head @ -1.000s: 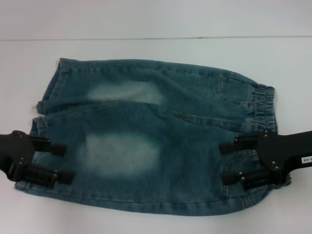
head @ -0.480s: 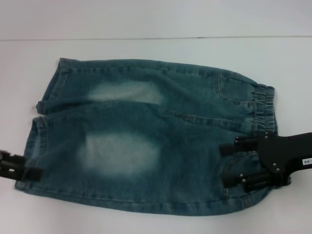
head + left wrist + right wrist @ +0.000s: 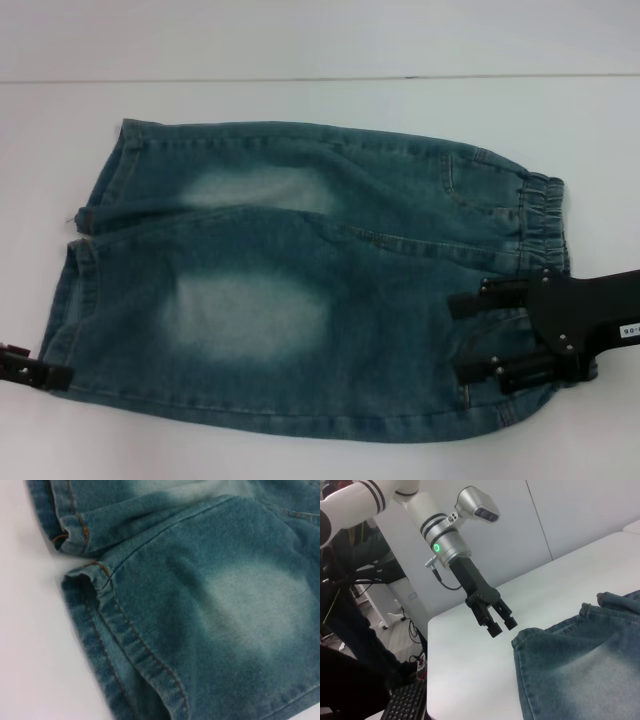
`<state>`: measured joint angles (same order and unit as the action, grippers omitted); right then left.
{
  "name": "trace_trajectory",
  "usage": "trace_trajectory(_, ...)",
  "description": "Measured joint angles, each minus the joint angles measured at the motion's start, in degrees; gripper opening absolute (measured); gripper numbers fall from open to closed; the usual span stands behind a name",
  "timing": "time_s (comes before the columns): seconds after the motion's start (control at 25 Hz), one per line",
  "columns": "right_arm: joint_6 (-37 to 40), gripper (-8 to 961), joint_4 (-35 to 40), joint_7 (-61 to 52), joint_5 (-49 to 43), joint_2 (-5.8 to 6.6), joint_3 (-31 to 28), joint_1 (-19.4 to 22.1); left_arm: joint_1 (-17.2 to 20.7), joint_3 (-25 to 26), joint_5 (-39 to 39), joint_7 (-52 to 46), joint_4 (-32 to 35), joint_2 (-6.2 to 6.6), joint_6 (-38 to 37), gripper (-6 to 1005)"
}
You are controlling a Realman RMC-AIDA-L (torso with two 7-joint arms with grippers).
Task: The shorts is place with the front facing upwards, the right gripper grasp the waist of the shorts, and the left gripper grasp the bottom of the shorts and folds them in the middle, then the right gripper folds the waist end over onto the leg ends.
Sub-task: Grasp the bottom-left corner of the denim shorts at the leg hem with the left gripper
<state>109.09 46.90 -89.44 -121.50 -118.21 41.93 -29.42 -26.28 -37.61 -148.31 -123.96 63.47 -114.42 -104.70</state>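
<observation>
Right gripper (image 3: 478,338), a black two-fingered claw on a black arm with a small white label, is seen over the waist end of the shorts (image 3: 300,285), at the right of the scene and on the near side of the gathered elastic waistband (image 3: 545,215). Its fingers are spread apart and lie over the denim without pinching any of it, as far as can be seen from the head view. Left gripper (image 3: 500,624), a black claw on a silver-white arm with a green light, is seen at the far left edge of the scene, just off the near corner of the leg ends (image 3: 78,285), and is held above the white table (image 3: 320,100) with nothing in it; its fingers are parted fully. In the right wrist view a bare strip of table is shown between that claw and the hem. The shorts are laid on the table, with the waist to the right, the two hemmed leg openings to the left, and one pale faded patch showing on each leg. Whether they have been folded lengthwise cannot be told. No fabric is gripped by either claw. The final fold, waist end carried over onto the leg ends, is judged not yet done.
</observation>
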Motion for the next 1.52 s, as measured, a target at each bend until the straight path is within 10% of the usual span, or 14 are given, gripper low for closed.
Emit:
trace_trajectory(0.88, 0.1, 855, -0.7, 0.1, -0.4, 0.14, 0.1, 0.3, -0.2, -2.7, -2.1, 0.4, -0.5, -1.07, 3.8, 878)
trace_trajectory(1.52, -0.2, 855, -0.7, 0.2, -0.4, 0.13, 0.1, 0.5, -0.1, -4.4, -3.3, 0.4, -0.8, -1.79, 6.1, 361)
